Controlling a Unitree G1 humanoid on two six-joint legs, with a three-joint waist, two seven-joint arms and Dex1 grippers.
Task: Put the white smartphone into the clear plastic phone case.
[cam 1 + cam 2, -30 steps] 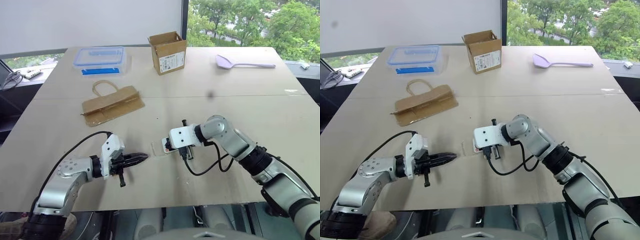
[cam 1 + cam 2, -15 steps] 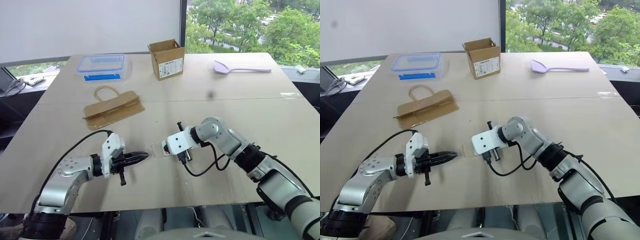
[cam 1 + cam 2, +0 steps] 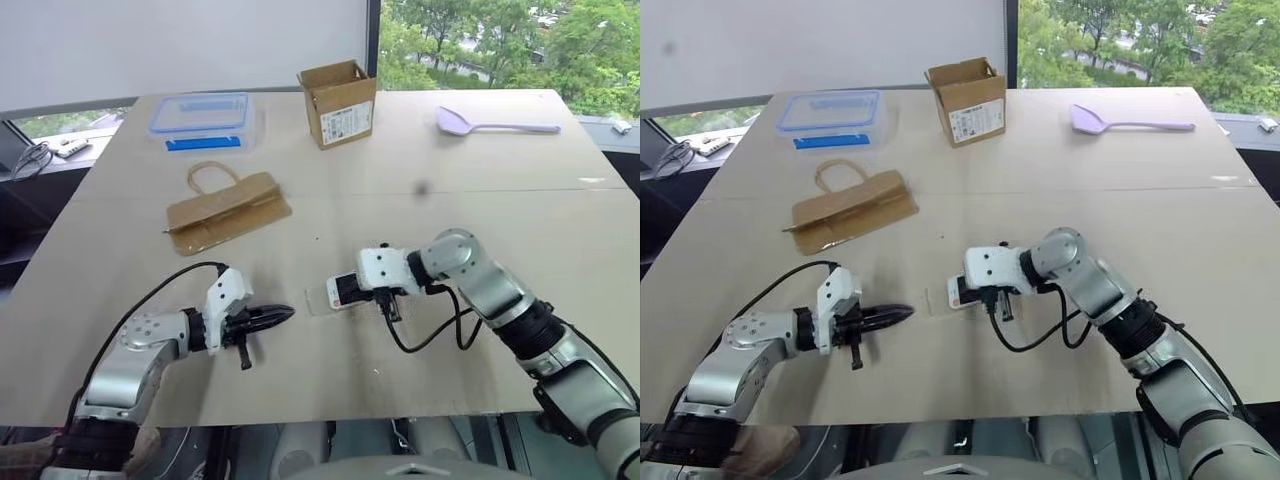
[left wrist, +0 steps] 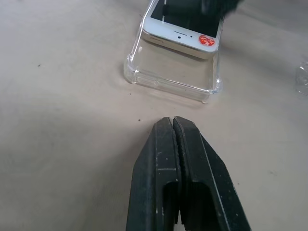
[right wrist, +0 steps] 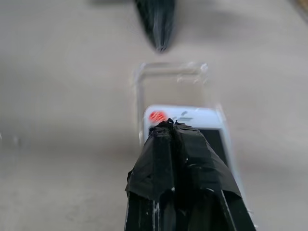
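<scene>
Phone: the white smartphone lies screen up on the table, one end with a red sticker reaching partway over the clear plastic phone case, the rest trailing out of its far end.
Case: flat on the table, open side up, between the two grippers; its near part holds nothing yet.
Right gripper: the right gripper has its fingers pressed together, tips resting on or just above the phone's screen near the sticker; contact cannot be told for sure.
Left gripper: the left gripper has its fingers shut on nothing, pointing at the case's near end, close but apart from it.
Step in hand: seating the phone, by the look of it barely half done.
Doing it well: slide the phone along the case's length, keeping its edges square to the walls, then press flat.
Bracing: the left tips could likely stop the light case skating away.
Risk: a skewed push may ride the phone over a corner lip.
</scene>
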